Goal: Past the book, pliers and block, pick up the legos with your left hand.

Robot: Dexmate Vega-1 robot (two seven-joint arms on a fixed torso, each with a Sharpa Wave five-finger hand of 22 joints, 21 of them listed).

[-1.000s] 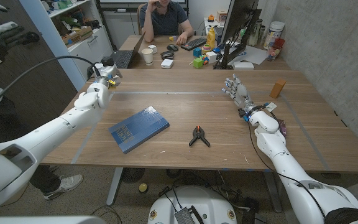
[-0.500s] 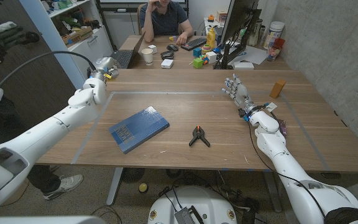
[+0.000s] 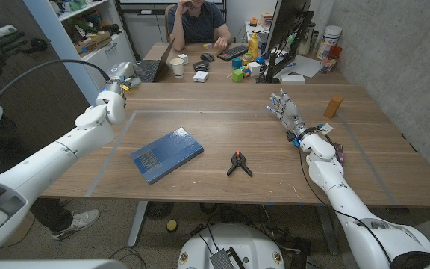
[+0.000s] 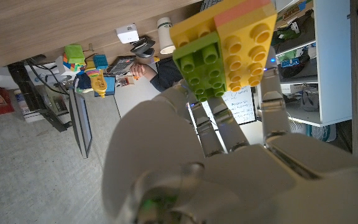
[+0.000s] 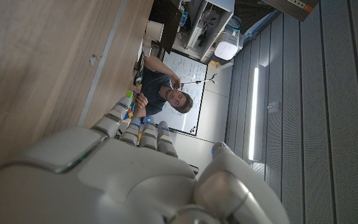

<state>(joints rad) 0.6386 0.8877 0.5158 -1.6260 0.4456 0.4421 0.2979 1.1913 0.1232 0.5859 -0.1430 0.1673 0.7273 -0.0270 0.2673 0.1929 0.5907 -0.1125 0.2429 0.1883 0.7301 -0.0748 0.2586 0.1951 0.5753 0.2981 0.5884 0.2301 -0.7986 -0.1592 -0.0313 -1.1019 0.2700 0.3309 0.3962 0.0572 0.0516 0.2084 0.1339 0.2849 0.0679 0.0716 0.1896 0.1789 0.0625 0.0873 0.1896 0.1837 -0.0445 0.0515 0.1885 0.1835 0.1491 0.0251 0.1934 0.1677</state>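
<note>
Legos (image 4: 229, 51) in left hand (image 4: 229, 168) — off the table (image 3: 275, 142)

Beyond the bench's (image 3: 275, 172) far edge, on a second desk: seated person (image 3: 197, 21), paper cup (image 3: 177, 66), keyboard (image 3: 233, 52), dark monitor (image 3: 284, 30), green cube (image 3: 237, 75), yellow bottle (image 3: 253, 44). Off the far left corner, white shelving (image 3: 88, 30) with clutter. Along the right, grey concrete wall (image 3: 394, 52).
</note>
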